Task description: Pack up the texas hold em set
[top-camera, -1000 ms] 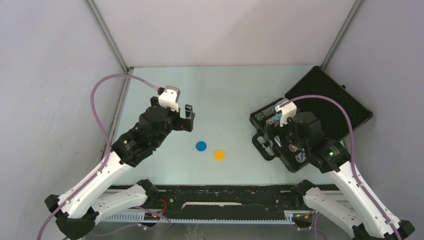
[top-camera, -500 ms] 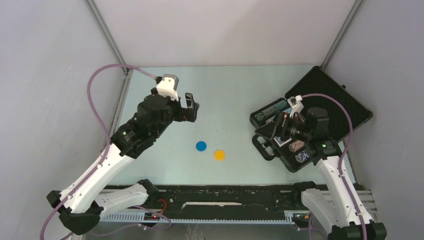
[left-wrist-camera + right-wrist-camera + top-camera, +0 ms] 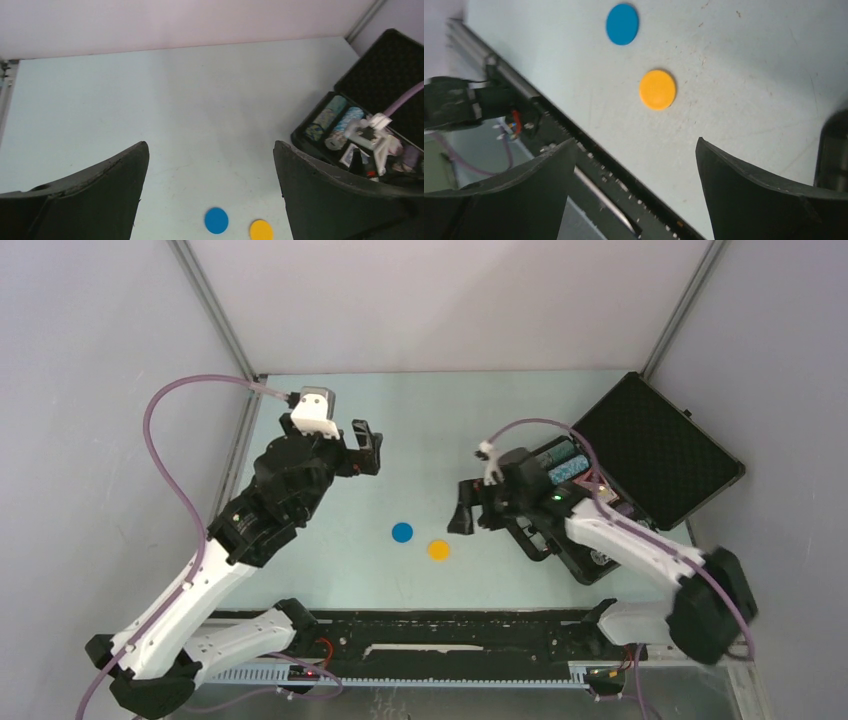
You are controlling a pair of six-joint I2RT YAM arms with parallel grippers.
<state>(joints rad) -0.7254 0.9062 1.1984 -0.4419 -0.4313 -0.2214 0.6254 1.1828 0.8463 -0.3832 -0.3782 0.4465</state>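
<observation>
The black case lies open at the right, foam lid tipped back, with rows of coloured poker chips in its base. A blue disc and a yellow disc lie flat on the table left of the case. My right gripper hangs open just right of the discs, with nothing between its fingers. In the right wrist view the yellow disc and blue disc lie beyond the right gripper. My left gripper is open and empty, raised behind and left of the discs. The left wrist view shows the blue disc, the yellow disc and the case.
The case's handle sticks out toward the discs. A black rail runs along the table's near edge, also the rail under the right fingers. Grey walls close in the table at the back and both sides.
My right arm has swung left out of the case and now hangs over the table beside the discs. The left gripper has drifted slightly back and left. Both discs lie where they were.
</observation>
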